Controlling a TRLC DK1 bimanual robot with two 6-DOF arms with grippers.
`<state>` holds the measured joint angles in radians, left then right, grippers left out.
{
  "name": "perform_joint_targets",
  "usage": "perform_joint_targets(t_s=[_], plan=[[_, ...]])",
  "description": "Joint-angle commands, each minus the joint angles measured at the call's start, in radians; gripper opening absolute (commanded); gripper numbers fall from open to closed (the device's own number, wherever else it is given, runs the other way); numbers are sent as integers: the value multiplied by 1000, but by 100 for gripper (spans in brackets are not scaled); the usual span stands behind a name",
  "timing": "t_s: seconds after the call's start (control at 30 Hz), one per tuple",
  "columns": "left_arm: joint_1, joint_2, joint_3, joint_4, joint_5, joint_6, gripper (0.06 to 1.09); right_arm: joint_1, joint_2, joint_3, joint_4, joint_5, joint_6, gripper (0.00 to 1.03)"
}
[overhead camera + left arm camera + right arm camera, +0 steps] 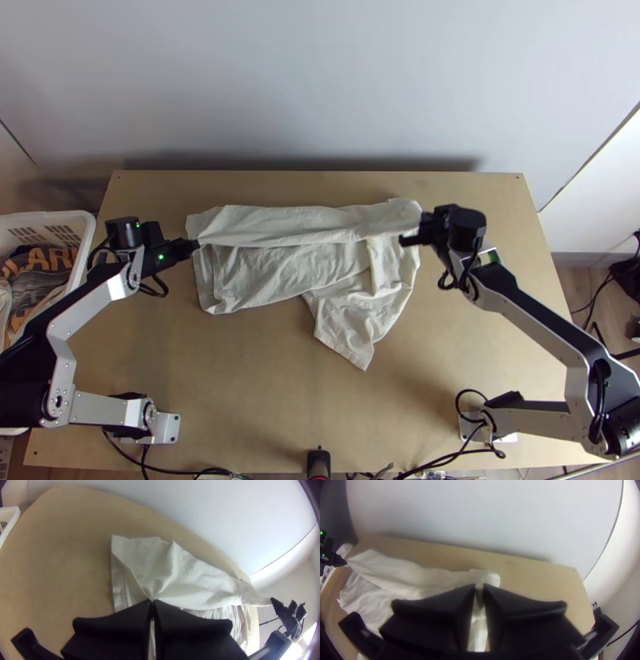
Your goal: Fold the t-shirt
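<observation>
On the table (248, 400) I have the t-shirt (268, 276) toward the far side, partly folded, a loose flap (352, 320) trailing nearer me. I judge I'm pinching the folded band at opposite ends to keep its edge straight for the next fold. Both arms bend inward from their bases: my left gripper (152, 602) is clamped on cloth; my right gripper (480, 588) nips the other end.
</observation>
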<state>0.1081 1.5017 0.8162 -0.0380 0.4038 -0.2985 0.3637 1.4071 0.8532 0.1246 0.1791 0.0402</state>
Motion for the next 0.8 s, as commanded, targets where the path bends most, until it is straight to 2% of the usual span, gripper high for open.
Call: perform_joint_targets(t_s=[0.0,0.07,0.13,0.17,0.2,0.23,0.27,0.43,0.57,0.63,0.77], plan=[[31,-60,-15,-143,23,59,9,64,-39,-36,-168,0,9,72],[42,-78,-17,-180,24,79,10,80,-57,-56,-186,-1,7,74],[54,-97,-11,-238,27,116,24,95,-77,-77,-207,-1,3,86],[62,-107,-6,-269,27,133,39,96,-85,-82,-220,0,0,94],[73,-120,1,-309,30,144,62,100,-94,-82,-232,0,-2,99],[81,-133,8,-353,32,162,96,100,-106,-79,-253,-1,0,99],[91,-149,14,-395,33,171,104,107,-122,-74,-279,-1,0,99],[125,-247,-25,-450,53,193,104,138,-211,-71,-396,-1,43,99],[125,-344,-34,-580,86,249,104,167,-261,-66,-543,-4,96,99],[125,-417,-74,-596,109,246,104,175,-281,-68,-612,-4,113,98],[90,-577,-195,-600,128,236,104,181,-312,-100,-660,-33,138,98]])
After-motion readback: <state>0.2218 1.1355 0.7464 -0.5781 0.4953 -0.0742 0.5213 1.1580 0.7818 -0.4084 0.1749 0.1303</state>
